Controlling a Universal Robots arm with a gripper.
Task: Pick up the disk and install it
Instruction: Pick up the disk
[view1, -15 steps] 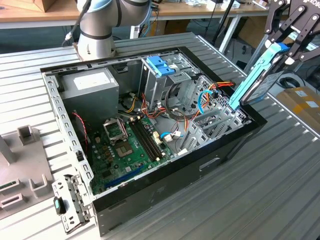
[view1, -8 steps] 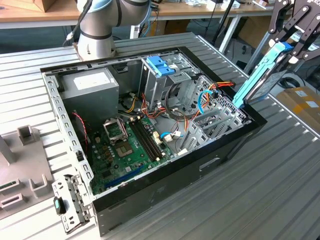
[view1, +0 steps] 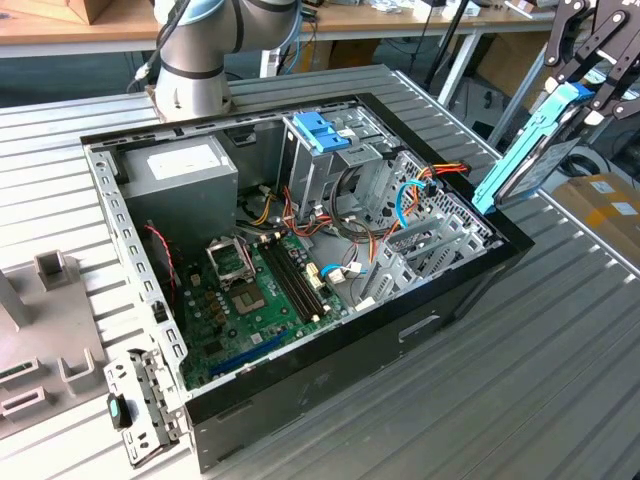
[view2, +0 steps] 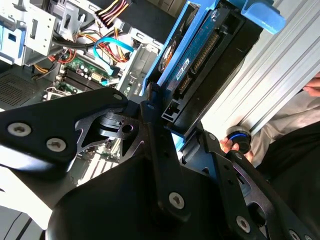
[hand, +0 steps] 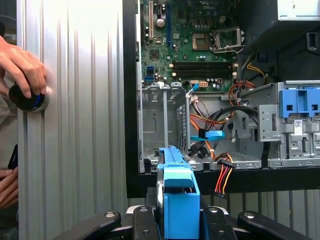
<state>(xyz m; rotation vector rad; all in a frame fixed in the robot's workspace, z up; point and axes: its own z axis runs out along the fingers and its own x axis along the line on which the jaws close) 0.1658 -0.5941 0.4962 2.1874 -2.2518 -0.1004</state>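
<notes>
Jaws clamped on disk, tilted, near case | case holds mobo, PSU, drive cage

An open computer case lies on a ribbed metal table, filling the centre of the exterior view. Inside it, a green motherboard sits lower left, a grey power-supply box upper left, and a blue-handled drive cage top centre. A loose metal bracket lies in the frame's lower left corner.

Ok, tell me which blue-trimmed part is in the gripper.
The disk, clamped by the gripper outside the case at the exterior view's right; the blue handle on the drive cage sits inside the case.
</notes>
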